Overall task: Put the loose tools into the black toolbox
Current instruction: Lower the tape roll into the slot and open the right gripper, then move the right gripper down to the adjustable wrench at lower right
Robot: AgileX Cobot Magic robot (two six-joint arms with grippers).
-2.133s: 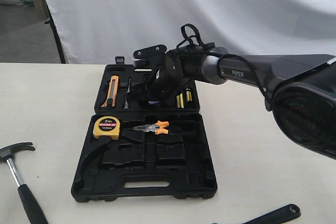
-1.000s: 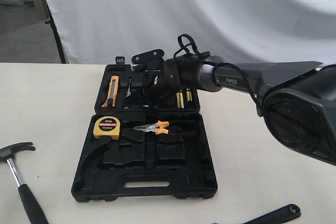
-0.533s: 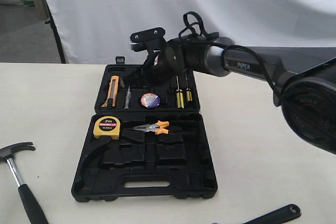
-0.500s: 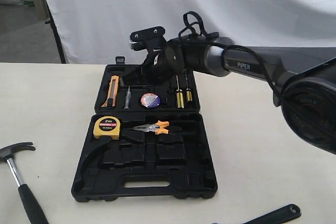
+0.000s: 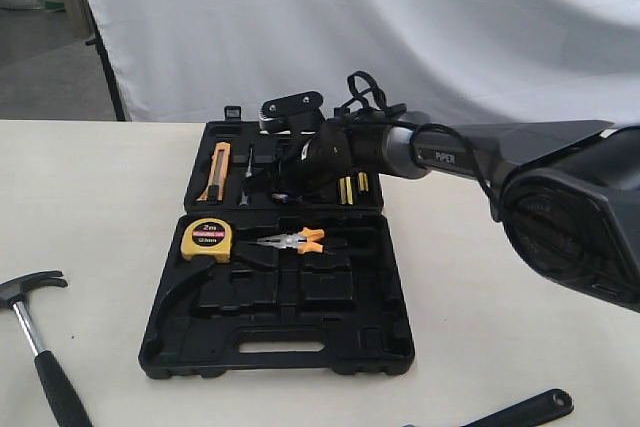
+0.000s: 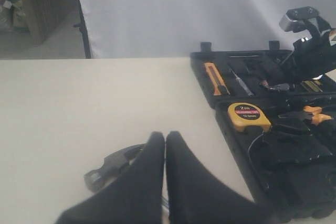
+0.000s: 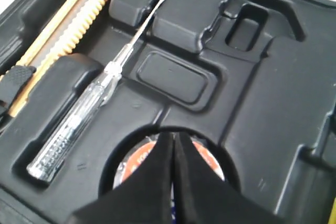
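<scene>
White sheeting [image 5: 420,17] backed a pale tabletop [image 5: 90,197] on which the toolbox [image 5: 330,292] lay open, both halves flat. Earlier the right arm stood raised above the far half, with the tape roll [image 7: 137,162] in plain sight in its round recess. At inspection the arm had dropped back down over that recess, hiding the roll from the exterior view. The wrist view showed the right fingers [image 7: 157,182] closed tight together with nothing between them, tips over the centre of the roll. Contact could not be confirmed. The roll sat within its recess, beside the clear-handled screwdriver [image 7: 89,114].

Finding: the roll was already stowed. The descent read as a press to seat it rather than a fresh grasp, so that item may be counted placed.

Outstanding: the hammer [image 5: 40,347] lay on the tabletop to the left front of the toolbox and the wrench [image 5: 525,408] at the right front edge, both well apart from the case. The left fingers [image 6: 142,182] were closed and empty, pointing nearly level. Two of three tools were not yet stowed.
</scene>
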